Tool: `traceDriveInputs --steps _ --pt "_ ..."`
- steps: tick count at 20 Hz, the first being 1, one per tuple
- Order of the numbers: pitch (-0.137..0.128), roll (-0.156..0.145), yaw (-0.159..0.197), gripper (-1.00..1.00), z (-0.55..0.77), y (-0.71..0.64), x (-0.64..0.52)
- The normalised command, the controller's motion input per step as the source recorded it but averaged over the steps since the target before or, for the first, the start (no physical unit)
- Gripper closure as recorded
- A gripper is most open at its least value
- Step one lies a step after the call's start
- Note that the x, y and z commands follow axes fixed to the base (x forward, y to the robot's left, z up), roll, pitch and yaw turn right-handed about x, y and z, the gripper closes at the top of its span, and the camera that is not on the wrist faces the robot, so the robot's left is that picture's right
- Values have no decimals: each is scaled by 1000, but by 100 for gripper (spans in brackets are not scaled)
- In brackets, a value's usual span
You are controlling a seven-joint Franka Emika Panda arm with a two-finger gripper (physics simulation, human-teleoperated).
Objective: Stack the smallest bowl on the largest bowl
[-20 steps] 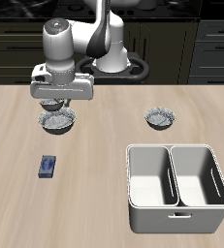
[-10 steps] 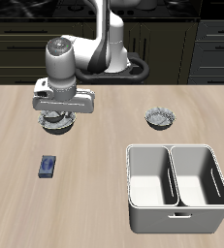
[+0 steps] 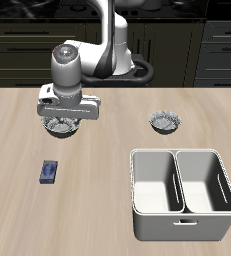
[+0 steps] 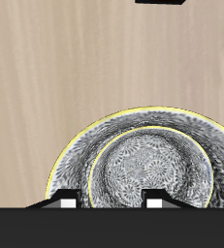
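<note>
The largest bowl (image 3: 59, 127), speckled grey-white with a yellowish rim edge, sits toward the back of the table. In the wrist view (image 4: 70, 160) it fills the lower right of the frame. The smallest bowl (image 4: 152, 174) lies inside it, nearly centred, with its rim ringed by the wider one. My gripper (image 3: 67, 112) is low over both bowls and hides the small one in the exterior view. In the wrist view the gripper (image 4: 109, 203) has its fingertips (image 4: 67, 203) apart, astride the small bowl's rim and not pressing on it.
The medium speckled bowl (image 3: 165, 122) stands apart, level with the largest bowl across the table. A white two-compartment bin (image 3: 182, 192) stands near the front edge. A small blue box (image 3: 49, 172) lies in front of the largest bowl.
The gripper has come down with the smallest bowl from just above the largest bowl to rim level, and shifted slightly toward the table's middle. The small bowl now rests inside the large one.
</note>
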Motion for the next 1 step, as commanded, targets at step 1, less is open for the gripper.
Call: traceDriveInputs --steps 1 --pt "41 -5 -28 -100 -29 49 16"
